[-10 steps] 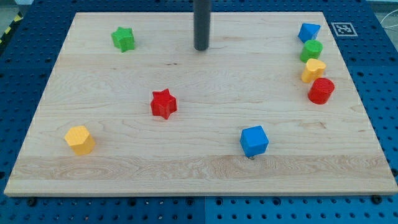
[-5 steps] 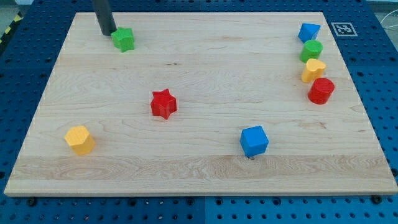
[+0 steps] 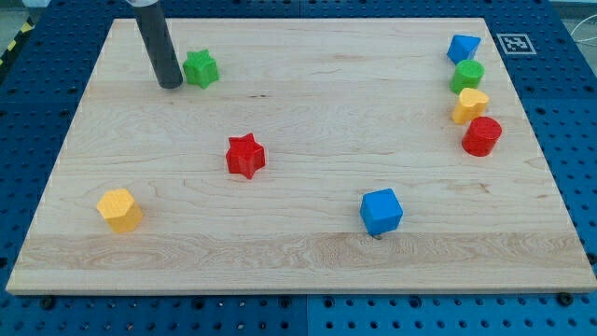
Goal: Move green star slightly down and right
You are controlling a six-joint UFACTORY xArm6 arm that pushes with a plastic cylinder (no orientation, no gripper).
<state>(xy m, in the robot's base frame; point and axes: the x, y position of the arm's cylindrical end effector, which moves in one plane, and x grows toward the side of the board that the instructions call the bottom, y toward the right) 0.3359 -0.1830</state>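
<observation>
The green star (image 3: 200,69) lies on the wooden board (image 3: 308,252) near the view's top left. My tip (image 3: 170,86) rests on the board just left of the star and slightly below it, close against its left side. The dark rod rises from the tip toward the view's top left.
A red star (image 3: 245,155) sits left of centre. A yellow block (image 3: 119,209) is at lower left, a blue cube (image 3: 381,211) at lower centre-right. At the right edge stand a blue block (image 3: 463,47), green block (image 3: 468,75), yellow block (image 3: 470,105) and red cylinder (image 3: 481,136).
My tip went from top centre to the green star's upper left, then down along its left side. The star has shifted a little right and down.
</observation>
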